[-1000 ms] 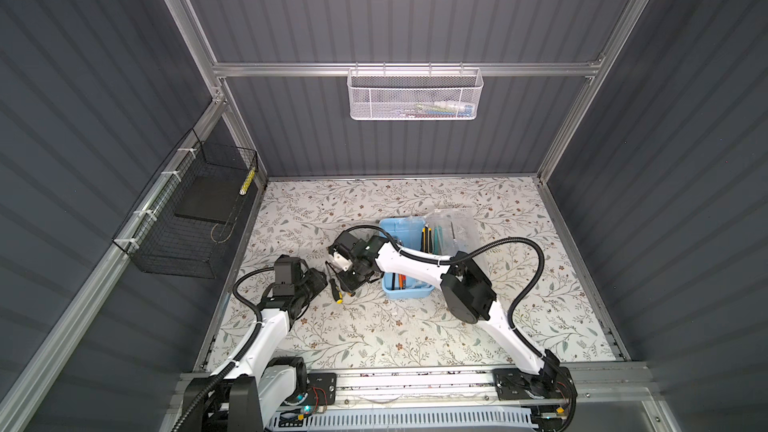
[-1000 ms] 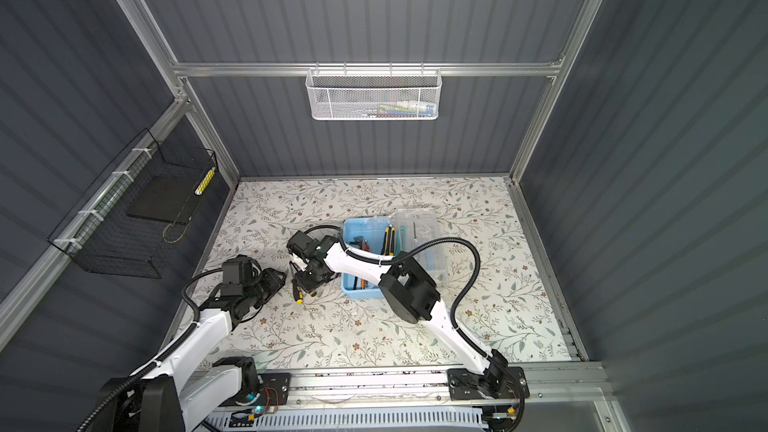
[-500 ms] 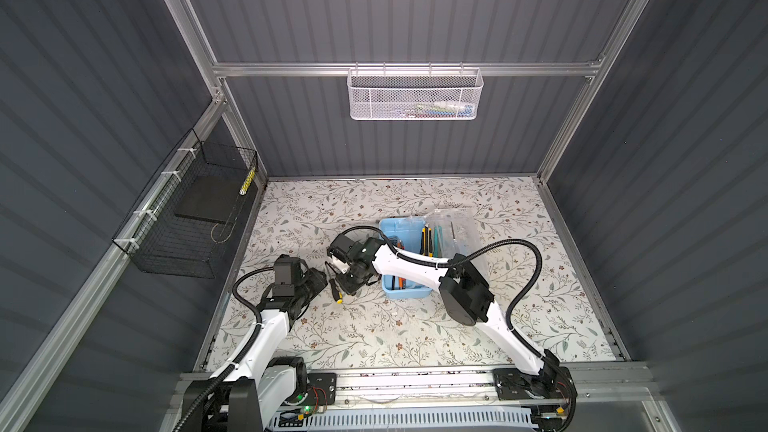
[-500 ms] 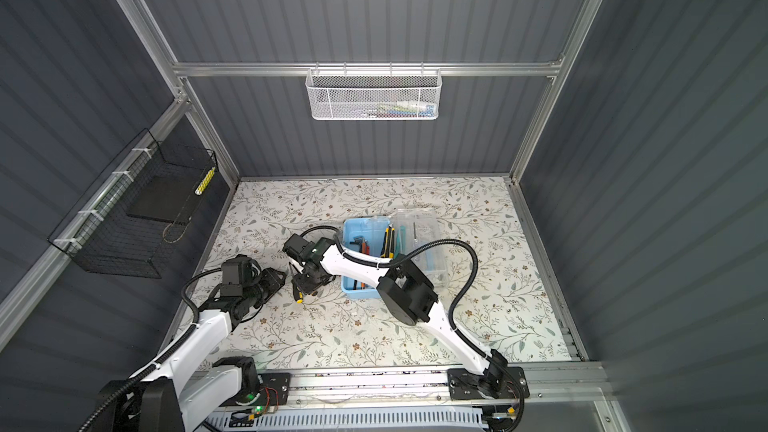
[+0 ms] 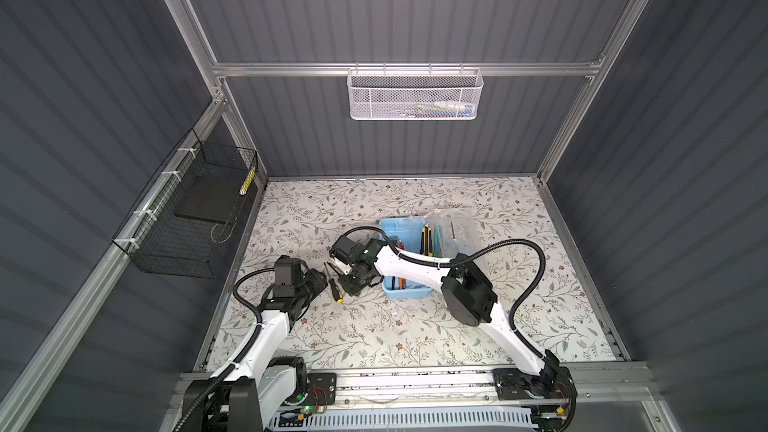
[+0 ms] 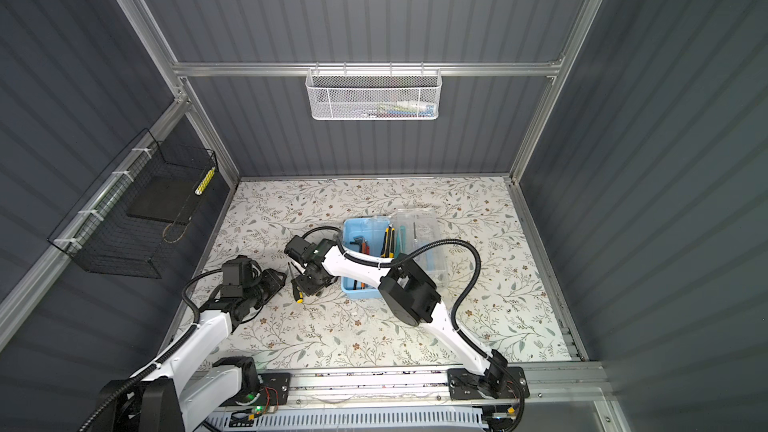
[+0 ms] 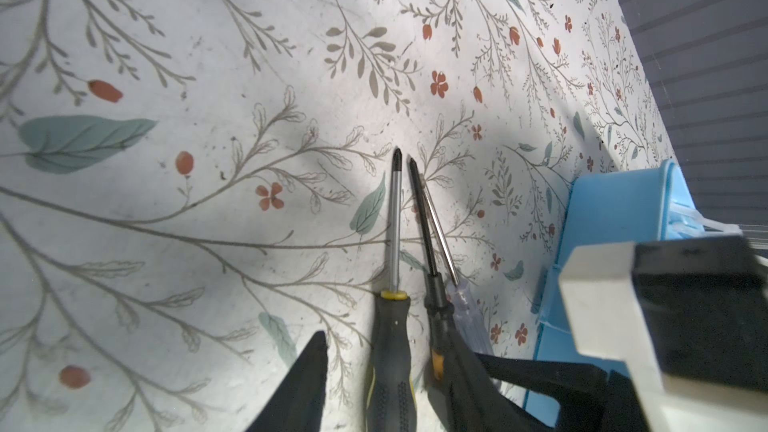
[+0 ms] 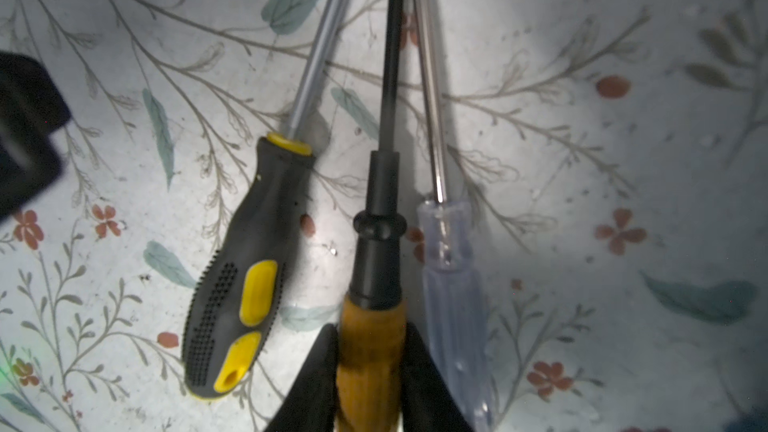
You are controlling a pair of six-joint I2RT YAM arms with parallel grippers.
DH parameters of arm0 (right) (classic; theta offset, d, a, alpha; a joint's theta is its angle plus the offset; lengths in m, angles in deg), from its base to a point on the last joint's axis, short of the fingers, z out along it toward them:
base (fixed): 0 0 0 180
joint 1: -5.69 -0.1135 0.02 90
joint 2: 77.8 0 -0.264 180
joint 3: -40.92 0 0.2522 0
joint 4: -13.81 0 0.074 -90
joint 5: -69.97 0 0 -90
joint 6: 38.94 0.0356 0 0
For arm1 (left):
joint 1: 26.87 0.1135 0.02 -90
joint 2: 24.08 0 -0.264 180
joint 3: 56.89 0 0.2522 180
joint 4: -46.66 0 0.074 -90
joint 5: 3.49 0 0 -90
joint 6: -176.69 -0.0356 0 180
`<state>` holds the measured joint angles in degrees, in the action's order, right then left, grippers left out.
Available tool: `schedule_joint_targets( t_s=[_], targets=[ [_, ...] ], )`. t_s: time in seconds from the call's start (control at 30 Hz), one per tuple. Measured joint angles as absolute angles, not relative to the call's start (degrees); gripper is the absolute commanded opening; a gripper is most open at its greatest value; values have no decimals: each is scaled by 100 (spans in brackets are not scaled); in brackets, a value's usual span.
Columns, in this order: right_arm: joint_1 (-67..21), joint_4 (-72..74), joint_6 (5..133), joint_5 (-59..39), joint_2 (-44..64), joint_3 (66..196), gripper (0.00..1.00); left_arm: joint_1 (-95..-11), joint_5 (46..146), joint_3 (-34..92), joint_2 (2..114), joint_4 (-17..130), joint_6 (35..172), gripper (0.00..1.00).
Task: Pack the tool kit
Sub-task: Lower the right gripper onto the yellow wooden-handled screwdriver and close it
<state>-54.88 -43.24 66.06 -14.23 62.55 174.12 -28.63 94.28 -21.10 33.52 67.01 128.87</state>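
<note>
Your right claw (image 8: 370, 334) pinches the orange-handled screwdriver (image 8: 376, 259) by its handle, just beside the light-blue box (image 5: 405, 293).
The yellow-black screwdriver (image 8: 245, 284) and clear-handled screwdriver (image 8: 453, 305) flank it, also beside the box; your left claw (image 5: 320, 278) sits spread at the yellow-black handle, farther from the box.

3 screwdrivers (image 8: 376, 243) nr open blue box (image 5: 405, 293)

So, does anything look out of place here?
Outside the light-blue plastic box, on the floral mat, lie a yellow-black screwdriver, a clear-handled screwdriver and an amber-handled screwdriver, which the right gripper clamps. No damage visible.
</note>
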Motion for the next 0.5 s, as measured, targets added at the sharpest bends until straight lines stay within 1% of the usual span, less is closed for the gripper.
schedule_joint_targets(
  t_s=[0.23,0.3,0.5],
  targets=[
    [-5488,-4339,6633,-1423,5925,17071,24,-2863,9428,-2019,3396,6695,12880,47],
    [-5488,-4315,6648,-1419,5740,16944,21,-2863,9428,-1962,3435,6695,12865,47],
    [-5488,-4221,6700,-1408,5091,16596,20,-2863,9426,-1785,3533,6693,12823,47]
  ],
)
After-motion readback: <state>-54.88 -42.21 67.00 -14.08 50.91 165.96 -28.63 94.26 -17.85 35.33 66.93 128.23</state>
